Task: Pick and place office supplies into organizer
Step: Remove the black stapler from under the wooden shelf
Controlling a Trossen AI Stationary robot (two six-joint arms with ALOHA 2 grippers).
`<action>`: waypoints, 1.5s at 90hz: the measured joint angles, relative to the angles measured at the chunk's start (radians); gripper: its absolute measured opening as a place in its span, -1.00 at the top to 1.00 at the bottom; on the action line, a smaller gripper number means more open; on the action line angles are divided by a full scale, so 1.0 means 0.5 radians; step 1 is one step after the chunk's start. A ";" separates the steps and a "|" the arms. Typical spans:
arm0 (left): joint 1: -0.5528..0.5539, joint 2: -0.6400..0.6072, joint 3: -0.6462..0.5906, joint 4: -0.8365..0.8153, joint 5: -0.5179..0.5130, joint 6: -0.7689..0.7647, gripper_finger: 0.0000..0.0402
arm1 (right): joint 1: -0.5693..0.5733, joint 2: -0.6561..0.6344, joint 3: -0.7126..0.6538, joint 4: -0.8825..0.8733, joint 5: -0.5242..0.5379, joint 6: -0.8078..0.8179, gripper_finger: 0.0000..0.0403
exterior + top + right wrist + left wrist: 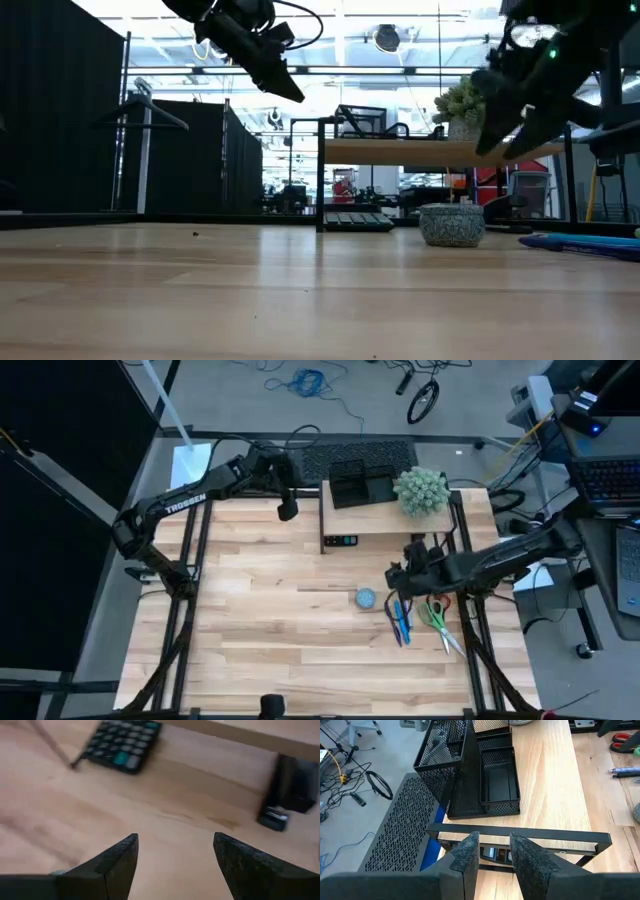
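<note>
Trossen-branded left arm [190, 500] reaches across the far left part of the wooden table [260, 630], its left gripper [287, 510] hanging in the air just left of the wooden shelf riser [385, 515], fingers [465, 857] parted by only a narrow gap and gripping nothing. On top of the riser, toward its left end, stands the black mesh organizer [360, 482], its compartments showing in the left wrist view; a fuzzy green plant ball [421, 491] sits at the riser's right end, and a black calculator [340, 541] lies under the riser's near edge. Nearer the front of the table, right of centre, rests the small round blue-grey pot [365, 598], just left of a cluster of blue and dark pens [401, 620]. The right gripper [398, 575] is raised above the tabletop just beyond the pot and pens, fingers [117, 860] spread wide and empty; its wrist camera looks toward the calculator. Scissors with red and green handles [437, 615] lie to the right of the pens, partly under the right arm [500, 558], blades pointing toward the table's front right corner.
</note>
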 joint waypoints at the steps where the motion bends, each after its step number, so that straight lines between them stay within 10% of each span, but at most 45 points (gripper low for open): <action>1: 0.000 0.000 0.000 -0.003 0.000 0.000 0.50 | 0.005 0.019 0.000 -0.016 0.007 0.033 -0.16; 67: 0.072 -0.001 0.000 -0.016 -0.002 0.253 0.50 | 0.050 0.574 -0.361 -0.217 0.509 1.453 -0.12; 135: 0.111 -0.001 0.000 0.005 -0.001 0.254 0.50 | -0.322 0.574 -0.595 0.343 0.843 0.881 -0.12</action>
